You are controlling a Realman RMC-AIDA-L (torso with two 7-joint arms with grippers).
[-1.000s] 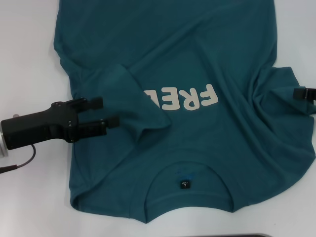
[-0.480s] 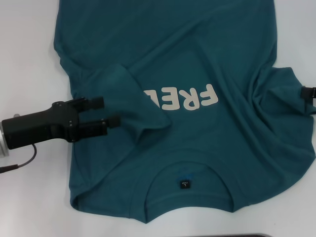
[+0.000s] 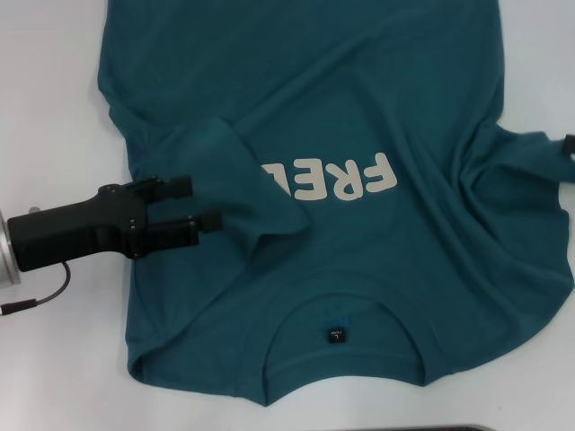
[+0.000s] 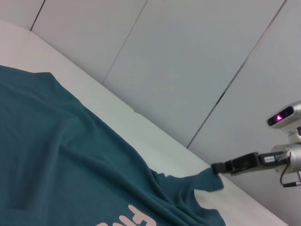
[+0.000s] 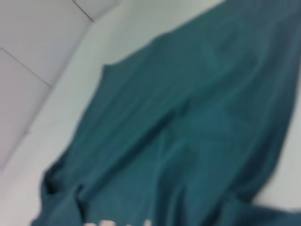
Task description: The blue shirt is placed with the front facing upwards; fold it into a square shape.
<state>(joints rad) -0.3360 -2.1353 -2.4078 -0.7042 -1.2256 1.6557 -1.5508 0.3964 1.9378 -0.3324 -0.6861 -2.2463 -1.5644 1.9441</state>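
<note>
Left gripper point(image 3: 199, 202) jaws parted over folded sleeve; right gripper point(image 4: 221, 166) pinching blue shirt point(image 3: 359, 108), collar nearest robot.

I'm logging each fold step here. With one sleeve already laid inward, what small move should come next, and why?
Probably the right gripper should carry the sleeve it pinches inward over the blue shirt. That sleeve stands lifted off the table, while the left sleeve already lies folded across the chest. The left gripper sits open beside that fold.

left tool point(image 3: 199, 203) over shirt's point(image 3: 359, 99) left side, right tool point(image 4: 221, 166) at right sleeve.
</note>
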